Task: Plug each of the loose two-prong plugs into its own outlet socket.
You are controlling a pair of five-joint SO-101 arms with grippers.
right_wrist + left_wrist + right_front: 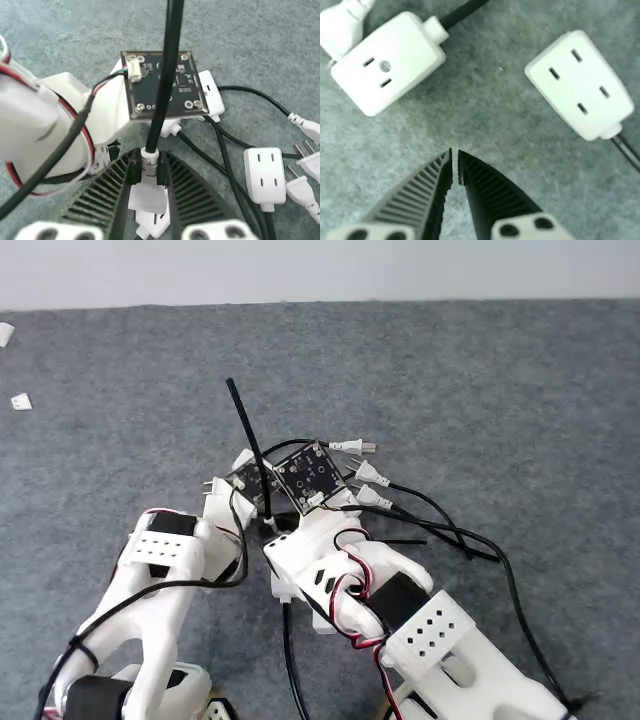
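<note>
Grey carpet (500, 370) is serving as the work surface. Right gripper (150, 159) is clenching one white two-prong plug (147, 197), with its black cord (167, 75) rising away, not yet seated. Left gripper (455, 156) is hanging pinched together and empty between a single outlet block (387, 62) and a double outlet block (580, 82), both showing bare sockets. Loose plugs (300, 187) are lying on the carpet — most of the task is seemingly remaining.
</note>
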